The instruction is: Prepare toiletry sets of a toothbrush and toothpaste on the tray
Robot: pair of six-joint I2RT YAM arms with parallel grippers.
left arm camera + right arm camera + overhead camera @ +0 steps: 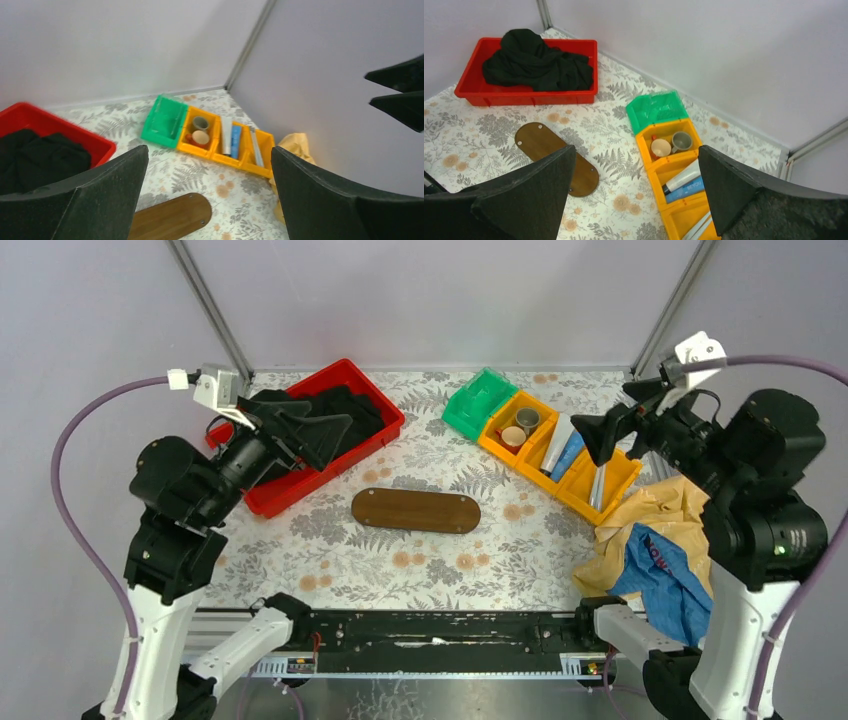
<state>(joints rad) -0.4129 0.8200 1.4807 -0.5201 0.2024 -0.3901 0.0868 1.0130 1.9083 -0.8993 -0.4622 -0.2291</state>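
Setting: pale grey walls [450, 300] enclosed a bench [430, 560] covered in a grey fern-and-flower print.
Tray: we found the dark wooden tray [416, 510] lying flat at mid-bench, well apart from both arms.
Bins: a green bin [480, 400] and three orange bins [670, 161] stood touching in one row toward the far right corner.
Toothpaste: we saw a whitish tube [681, 177] and a blue tube [686, 189] lying side by side in the middle orange bin.
Toothbrushes: two slim, pale toothbrushes [598, 485] lay in the last orange bin, next to the one with the tubes.
Cups: two cups [527, 420] stood in the orange bin touching the green one.
Crate: a red crate [372, 400] at the far left held a heap of black cloth [536, 62].
Left pincer: we recorded the left pincer [209, 150] raised near the crate, its fingers spread wide with the bench showing between them.
Right pincer: the right pincer [636, 147] hung above the bench near the orange bins, likewise spread wide and gripping nothing.
Fabric: yellow and blue fabric [660, 530] lay crumpled at the near right, just beside the last orange bin.
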